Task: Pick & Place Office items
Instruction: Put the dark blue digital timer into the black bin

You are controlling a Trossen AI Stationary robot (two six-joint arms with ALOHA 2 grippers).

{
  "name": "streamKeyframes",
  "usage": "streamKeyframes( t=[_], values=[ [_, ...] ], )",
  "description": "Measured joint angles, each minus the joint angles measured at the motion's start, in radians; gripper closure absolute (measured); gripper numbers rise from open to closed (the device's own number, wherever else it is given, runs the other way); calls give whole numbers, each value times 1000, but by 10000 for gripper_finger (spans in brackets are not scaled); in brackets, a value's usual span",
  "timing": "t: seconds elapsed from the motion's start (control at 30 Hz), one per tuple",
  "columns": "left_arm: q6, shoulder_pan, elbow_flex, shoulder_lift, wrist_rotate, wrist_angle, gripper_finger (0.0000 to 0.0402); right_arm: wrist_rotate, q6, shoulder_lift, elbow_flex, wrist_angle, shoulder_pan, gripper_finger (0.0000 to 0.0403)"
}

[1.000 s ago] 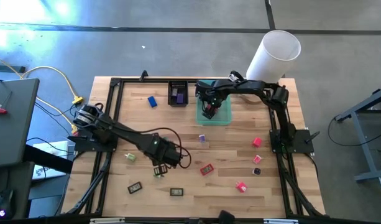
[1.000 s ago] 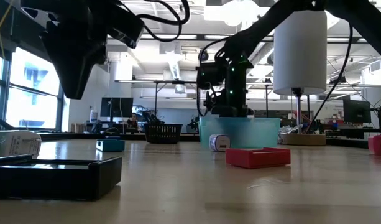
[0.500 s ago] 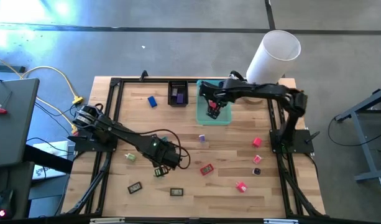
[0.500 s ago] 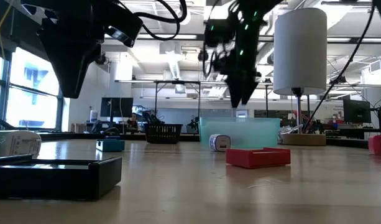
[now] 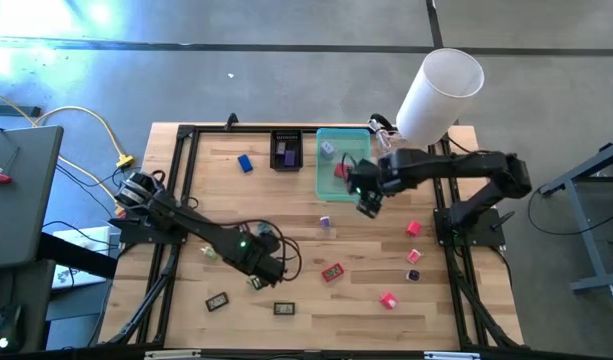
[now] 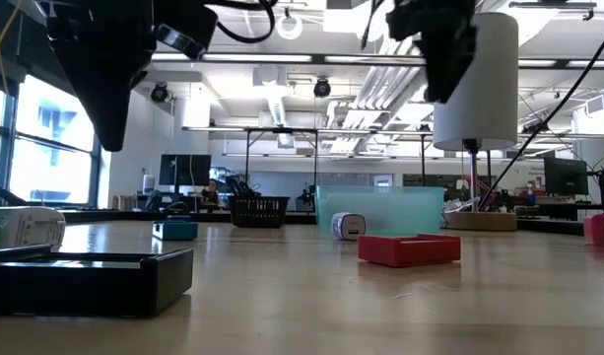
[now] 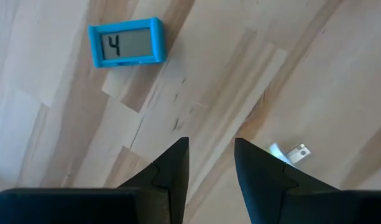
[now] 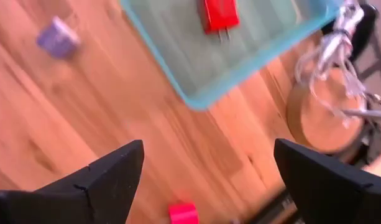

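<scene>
A small blue piece (image 7: 126,42) lies on the wooden tabletop (image 5: 286,235) and shows the number 4. The left gripper (image 5: 256,270) reaches low over the left middle of the tabletop, its jaws narrow and holding nothing. Little office pieces lie scattered around. The right gripper (image 5: 367,204) hangs just beside the teal tray (image 5: 322,190), its jaws wide and empty. A red piece (image 8: 219,14) lies inside that tray. A big, bright room with ceiling lights sits behind.
</scene>
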Motion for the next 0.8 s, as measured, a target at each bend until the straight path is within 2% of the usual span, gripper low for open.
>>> streamKeyframes(
  t=[0.23, 0.47, 0.6, 0.8],
  values=[
    [-151, -8, 0, 0, -16, -45, 282, 20, 110, -20, 0, -135, 167, 53],
    [-89, 5, 0, 0, -11, -45, 282, 22, 107, -43, 0, -141, 328, 53],
    [-42, 15, 0, 0, -19, -42, 282, 84, 140, -98, -36, -134, 429, 53],
    [18, -24, 0, 0, -47, -12, 282, 203, 344, -251, -209, -100, 545, 53]
  ],
)
